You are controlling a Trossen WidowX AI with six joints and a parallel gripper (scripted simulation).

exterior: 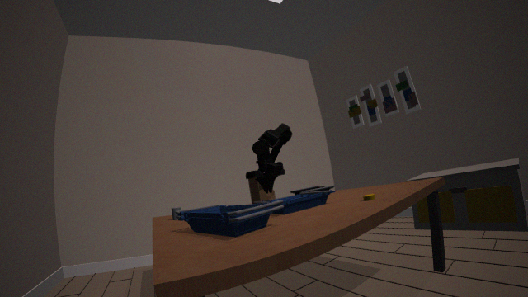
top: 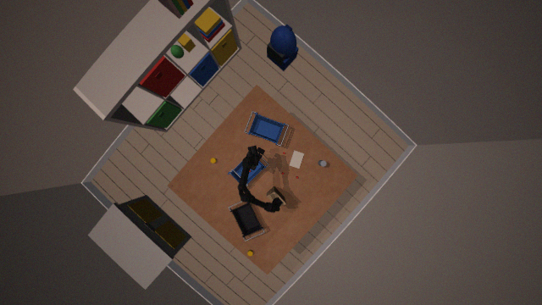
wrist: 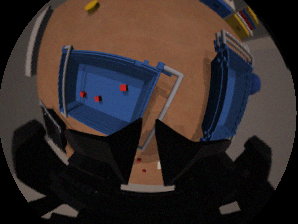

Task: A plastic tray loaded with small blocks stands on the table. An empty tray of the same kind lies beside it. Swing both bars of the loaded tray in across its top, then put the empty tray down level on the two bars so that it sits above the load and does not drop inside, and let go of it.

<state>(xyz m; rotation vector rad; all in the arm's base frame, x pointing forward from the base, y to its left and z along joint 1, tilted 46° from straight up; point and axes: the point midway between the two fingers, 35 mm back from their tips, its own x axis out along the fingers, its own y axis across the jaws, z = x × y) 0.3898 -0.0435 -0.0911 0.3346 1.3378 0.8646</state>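
With clock hours read from the centre of the loaded tray in the top view, we find this blue plastic tray with wire-like grey bars (top: 255, 171) (exterior: 303, 203) (wrist: 109, 109) standing on the brown tabletop (top: 199, 182) (exterior: 330, 223) (wrist: 135, 32). Three small red cubes (wrist: 123, 88) show inside it in the wrist view. One grey bar (top: 236, 173) (wrist: 66, 82) lies inward over the tray's eight o'clock end, while the other grey bar (top: 266, 162) (wrist: 166, 106) stands outside the rim towards two o'clock.

Our black parallel-jaw gripper (top: 259, 152) (exterior: 268, 191) (wrist: 148, 121) hangs above the table near that outer bar, its fingers pointing down. They are parted by a narrow gap, with nothing gripped between them.

At one o'clock, we see the empty blue plastic tray (top: 268, 128) (exterior: 228, 221) (wrist: 232, 97), apart from the loaded one, with both its bars outside its opening. Towards six o'clock sits a black tray with grey bars (top: 246, 219) (exterior: 311, 190) (wrist: 54, 125). A white rectangular card (top: 296, 159) (wrist: 159, 165) lies near three o'clock, and a small grey cylinder (top: 323, 163) (exterior: 174, 214) stands farther out that way. We spot a flat yellow disc (top: 212, 160) between nine and ten o'clock.
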